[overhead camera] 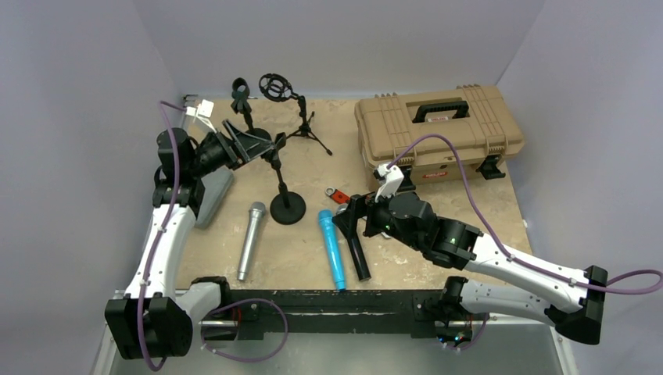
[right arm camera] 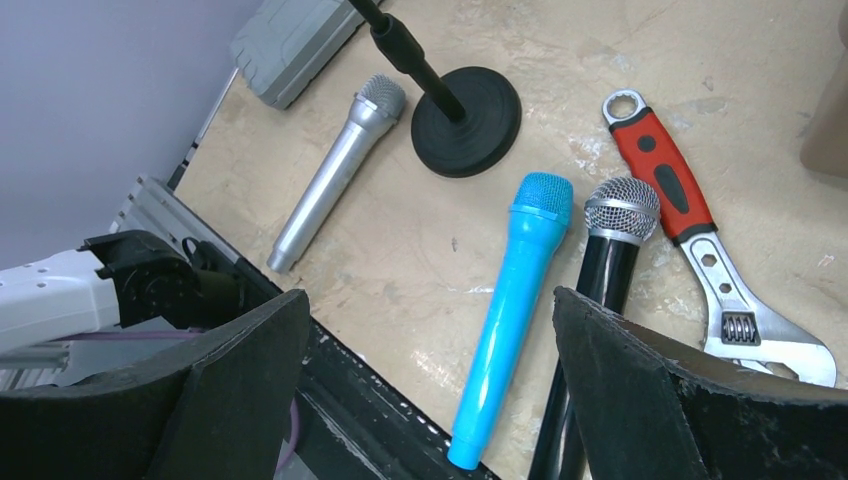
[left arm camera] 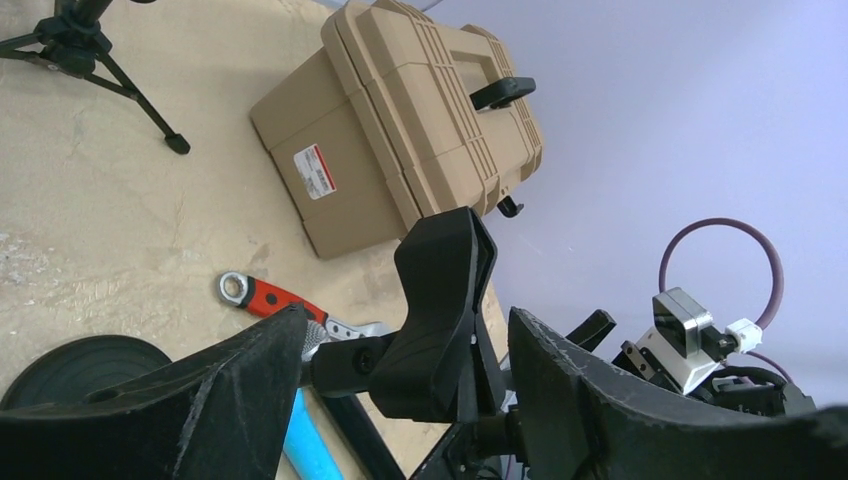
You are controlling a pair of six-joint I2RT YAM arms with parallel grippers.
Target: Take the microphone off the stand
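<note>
At table's 10 o'clock, your left pincer (overhead camera: pixel 258 146) straddles clip (left arm camera: pixel 440 290) of stand (overhead camera: pixel 287 208), jaws apart; clip looks empty. Black microphone (overhead camera: pixel 360 258) lies flat at 6 o'clock beside blue microphone (overhead camera: pixel 332 250), long axis 12-to-6, head toward 12. Your right pincer (overhead camera: pixel 348 221), the nearer one, hangs spread wide over head end. Removal looks done.

Top view high, near edge, whole table (overhead camera: pixel 438 203); wrist views close, oblique; all share wrench (overhead camera: pixel 338 194).

light: bright, even, overhead | shadows: soft, faint | focus: right pincer (right arm camera: pixel 430 300) fingers (right arm camera: pixel 240 380) slightly soft, table (right arm camera: pixel 420 250) sharp
</note>
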